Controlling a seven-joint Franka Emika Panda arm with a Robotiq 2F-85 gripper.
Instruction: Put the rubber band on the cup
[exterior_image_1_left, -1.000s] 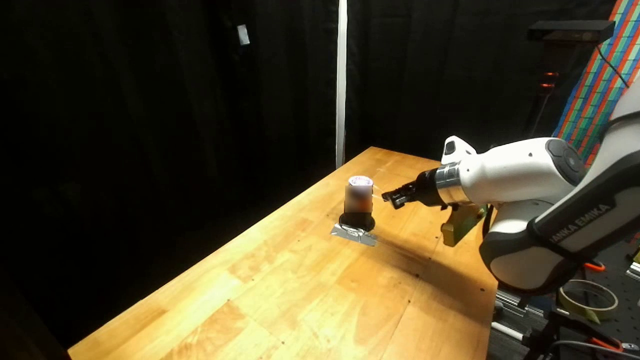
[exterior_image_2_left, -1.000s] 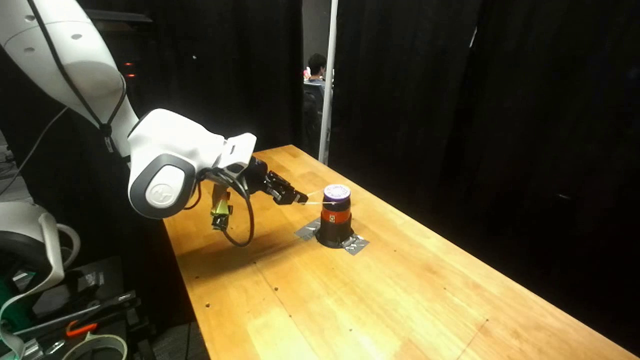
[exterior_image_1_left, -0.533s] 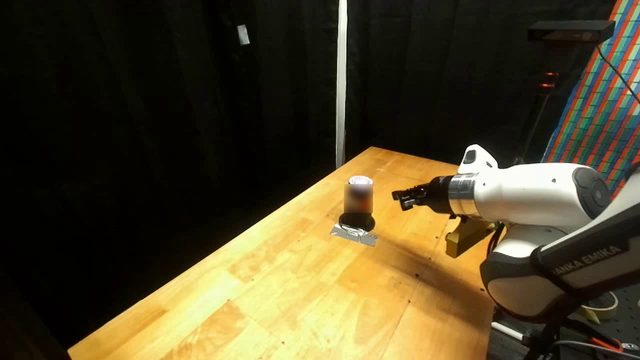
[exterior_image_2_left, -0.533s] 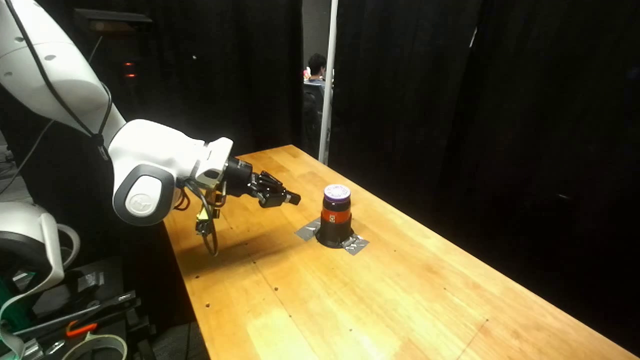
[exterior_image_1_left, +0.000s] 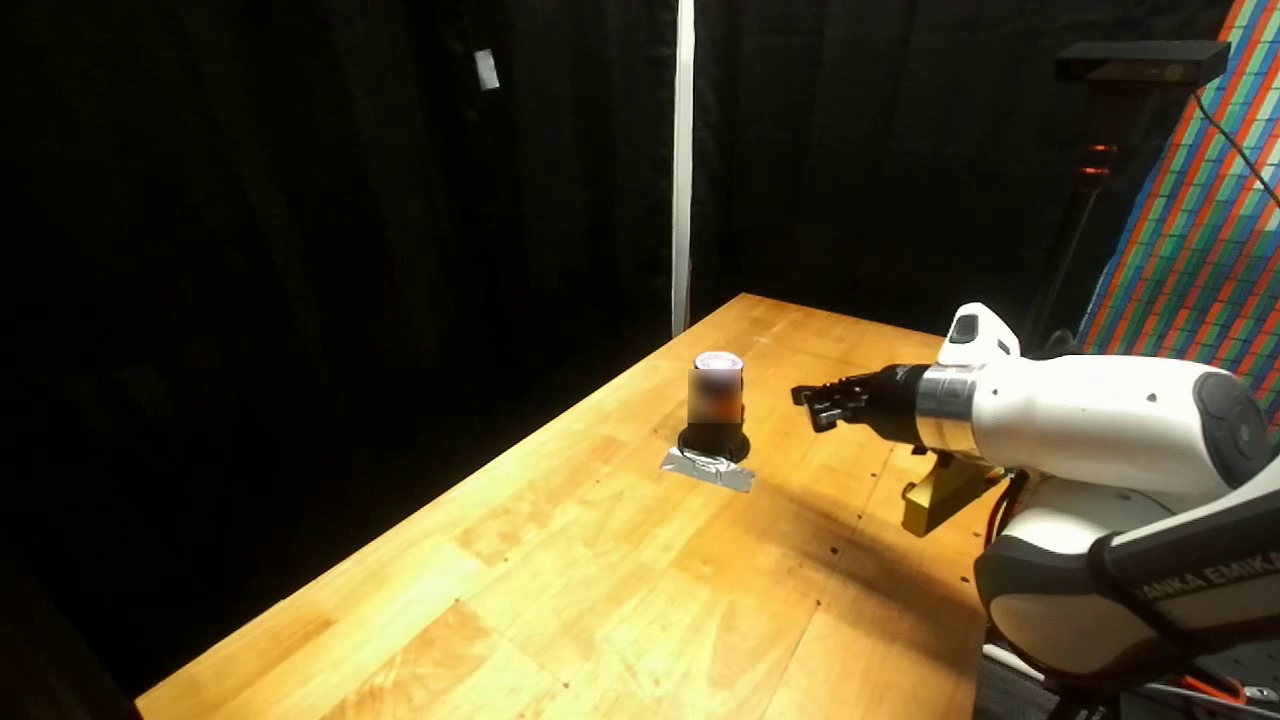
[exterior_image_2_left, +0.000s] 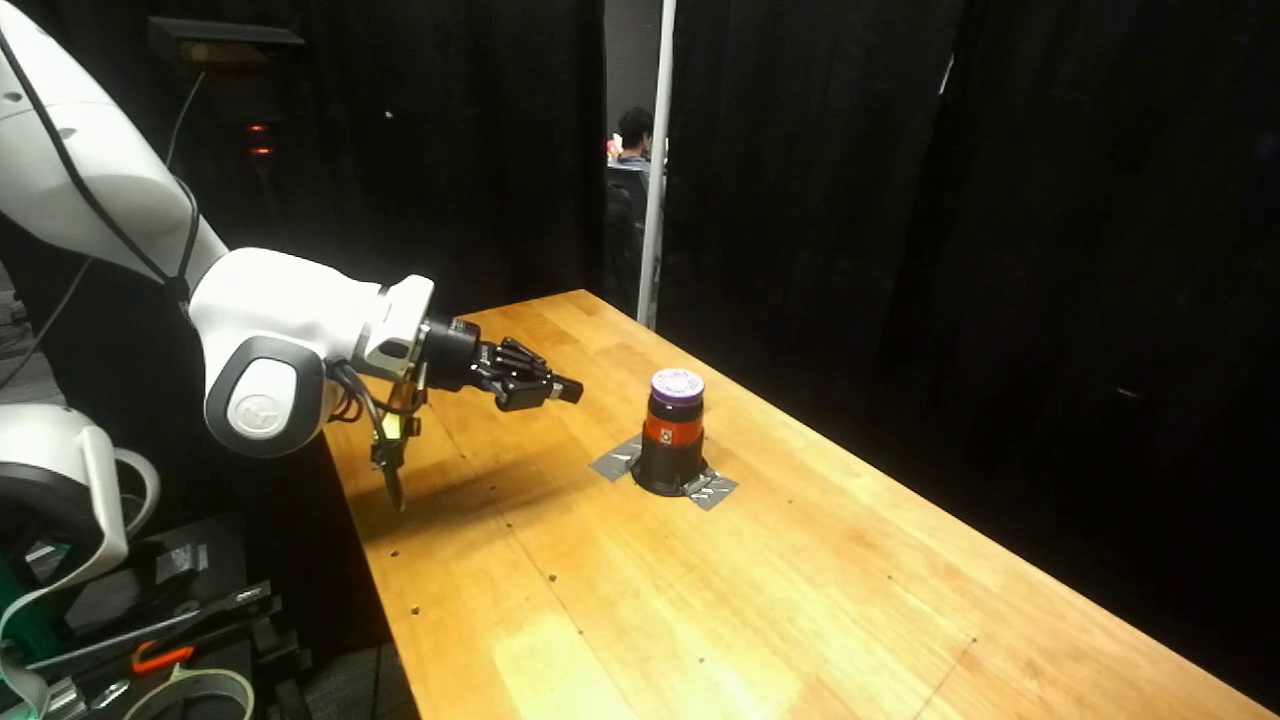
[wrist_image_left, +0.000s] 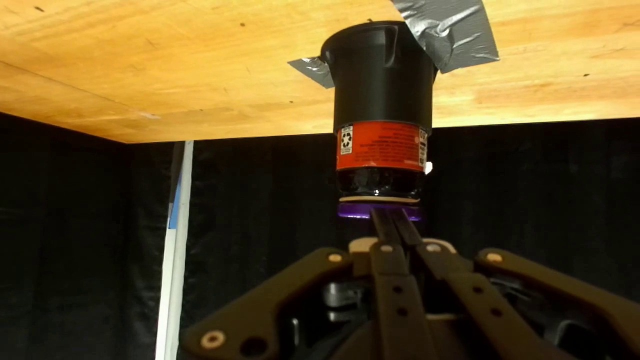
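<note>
The cup (exterior_image_2_left: 672, 430) is a dark, jar-like cylinder with an orange-red label and purple lid, seated in a black base on the table. It also shows in an exterior view (exterior_image_1_left: 716, 400), partly blurred, and upside down in the wrist view (wrist_image_left: 380, 145). The rubber band (wrist_image_left: 380, 199) is a pale line across the cup's neck beside the lid in the wrist view; its far side is hidden. My gripper (wrist_image_left: 391, 211) has its fingertips together with nothing seen between them. In both exterior views the gripper (exterior_image_1_left: 812, 408) (exterior_image_2_left: 572, 390) is apart from the cup, near lid height.
Grey tape strips (exterior_image_2_left: 710, 490) (exterior_image_1_left: 708, 470) hold the black base to the wooden table (exterior_image_2_left: 800, 580). Black curtains (exterior_image_1_left: 350, 200) and a pale pole (exterior_image_2_left: 656, 170) stand behind the table. A cable and yellow block (exterior_image_2_left: 393, 425) hang under the wrist.
One second ago the rubber band was stretched between gripper and cup; half a second ago that stretch was gone. My gripper has drawn back from the cup. The cup's top has shifted slightly away.
</note>
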